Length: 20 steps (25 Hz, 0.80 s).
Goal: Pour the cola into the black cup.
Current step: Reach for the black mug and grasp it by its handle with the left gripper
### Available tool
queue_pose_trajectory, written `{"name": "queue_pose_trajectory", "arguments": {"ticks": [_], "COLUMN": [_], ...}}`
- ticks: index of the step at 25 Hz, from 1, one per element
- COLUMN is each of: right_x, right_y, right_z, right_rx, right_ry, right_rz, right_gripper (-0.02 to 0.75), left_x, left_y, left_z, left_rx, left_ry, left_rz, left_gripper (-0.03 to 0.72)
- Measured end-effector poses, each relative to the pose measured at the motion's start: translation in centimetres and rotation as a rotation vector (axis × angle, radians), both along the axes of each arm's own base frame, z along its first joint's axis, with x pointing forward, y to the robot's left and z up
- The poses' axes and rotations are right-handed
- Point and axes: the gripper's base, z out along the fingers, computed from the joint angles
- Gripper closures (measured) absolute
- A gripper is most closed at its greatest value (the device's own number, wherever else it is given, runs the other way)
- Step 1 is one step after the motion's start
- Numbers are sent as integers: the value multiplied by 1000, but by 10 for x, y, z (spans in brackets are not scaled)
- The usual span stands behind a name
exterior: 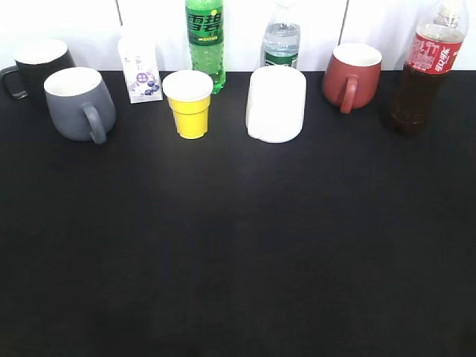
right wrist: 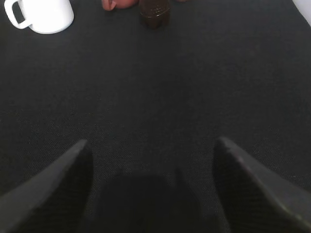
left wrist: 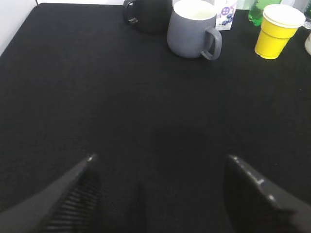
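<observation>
The cola bottle (exterior: 424, 71) stands upright at the back right of the black table, dark liquid under a red label; its base shows at the top of the right wrist view (right wrist: 154, 12). The black cup (exterior: 37, 63) stands at the back left behind the grey mug (exterior: 78, 104); it also shows in the left wrist view (left wrist: 148, 13). My left gripper (left wrist: 159, 158) is open and empty above bare table, well short of the cups. My right gripper (right wrist: 150, 143) is open and empty, well short of the cola. Neither gripper shows in the exterior view.
Along the back stand a small milk carton (exterior: 140, 71), a yellow cup (exterior: 189, 104), a green soda bottle (exterior: 205, 41), a water bottle (exterior: 282, 41), a white mug (exterior: 276, 104) and a dark red mug (exterior: 351, 74). The table's left edge (left wrist: 14, 34) is near.
</observation>
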Motion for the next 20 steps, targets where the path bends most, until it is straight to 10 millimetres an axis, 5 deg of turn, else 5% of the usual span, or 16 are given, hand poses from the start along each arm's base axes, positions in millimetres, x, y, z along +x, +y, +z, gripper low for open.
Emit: {"name": "queue_pose_trajectory", "arguments": {"ticks": [8,12,15,20], "right_x": [0,0,0,0], "right_y": [0,0,0,0], "right_z": [0,0,0,0], "right_rx": [0,0,0,0], "right_ry": [0,0,0,0], "right_rz": [0,0,0,0], "right_gripper": [157,157,157,157], "left_x": [0,13,66,166], "left_y": [0,2,-1,-13], "left_z": [1,40,33,-14], "left_rx": [0,26,110,84], "left_ry": [-6,-415,-512,-417], "left_rz": [0,15,-2,-82], "left_gripper": [103,119,227,241]}}
